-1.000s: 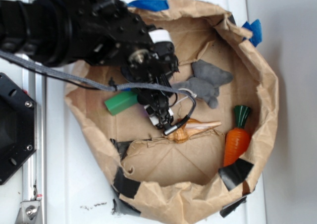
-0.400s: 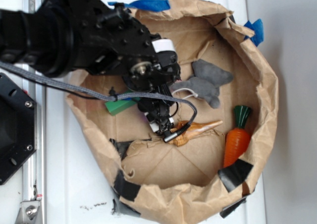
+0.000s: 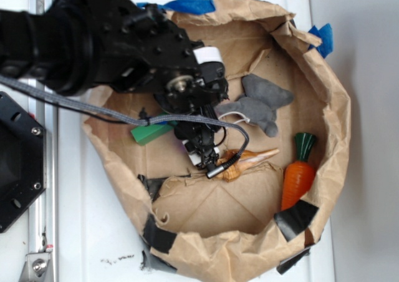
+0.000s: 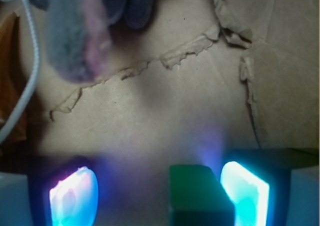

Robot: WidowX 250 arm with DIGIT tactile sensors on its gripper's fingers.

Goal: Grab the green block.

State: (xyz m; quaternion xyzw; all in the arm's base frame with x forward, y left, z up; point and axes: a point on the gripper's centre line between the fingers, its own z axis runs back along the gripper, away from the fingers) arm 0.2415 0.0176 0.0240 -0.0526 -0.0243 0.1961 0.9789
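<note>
Gripper spread wide over the green block

The gripper has crept toward 3 o'clock since a second ago, still covering part of the green block; its fingers stand apart, the block beside the right-hand one, ungripped.

Smooth matt green block, torn brown paper bag, fuzzy grey cloth toy
</note>
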